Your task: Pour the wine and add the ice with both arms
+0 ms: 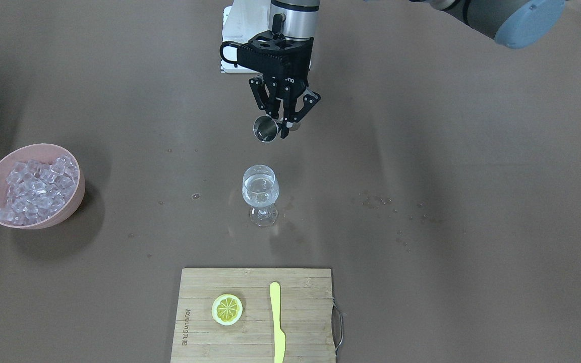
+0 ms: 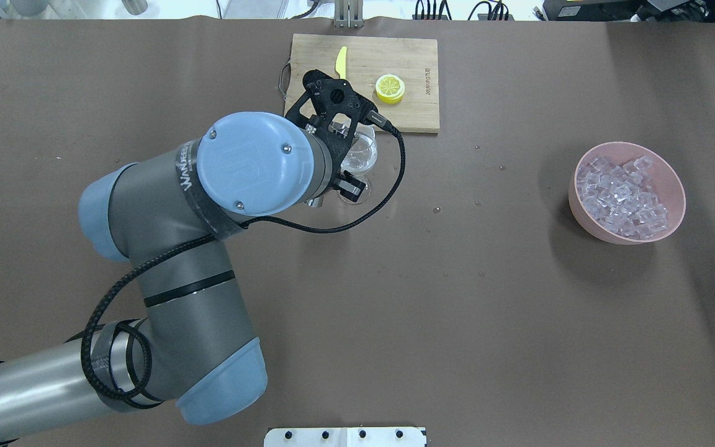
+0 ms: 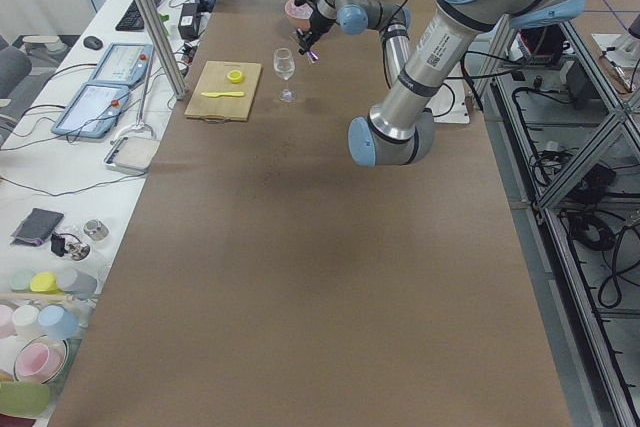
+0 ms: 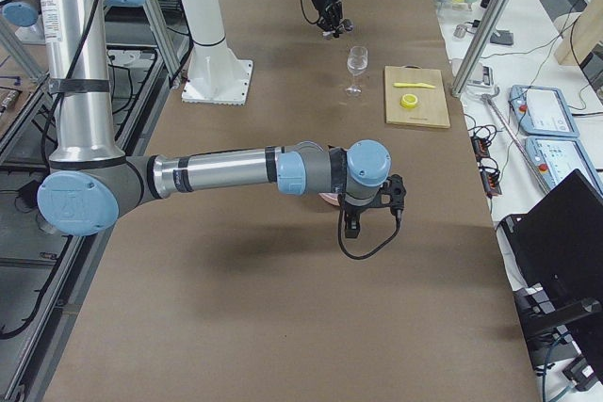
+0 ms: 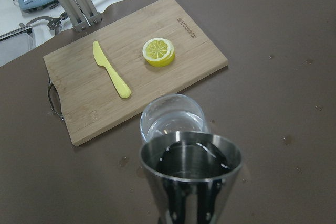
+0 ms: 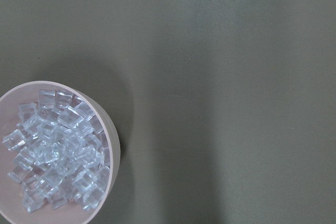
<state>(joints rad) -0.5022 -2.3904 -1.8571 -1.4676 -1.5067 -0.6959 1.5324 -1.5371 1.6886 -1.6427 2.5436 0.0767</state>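
My left gripper (image 1: pixel 290 128) is shut on a steel jigger (image 1: pixel 266 129), tilted with its mouth toward the wine glass (image 1: pixel 260 194). It hangs above the table just on the robot's side of the glass. In the left wrist view the jigger (image 5: pixel 189 177) is close in front, with the glass (image 5: pixel 173 119) right beyond it. The glass holds clear wine, and no stream is falling. The ice (image 1: pixel 36 189) fills a pink bowl (image 1: pixel 76 201). The right wrist view looks down from high on the ice (image 6: pixel 52 156). My right gripper (image 4: pixel 353 223) shows only in the exterior right view; I cannot tell if it is open.
A bamboo cutting board (image 1: pixel 305 312) lies beyond the glass, with a lemon slice (image 1: pixel 227 309) and a yellow knife (image 1: pixel 277 322) on it. Small droplets (image 1: pixel 381 201) dot the brown table. The white base plate (image 1: pixel 232 30) stands behind the left gripper.
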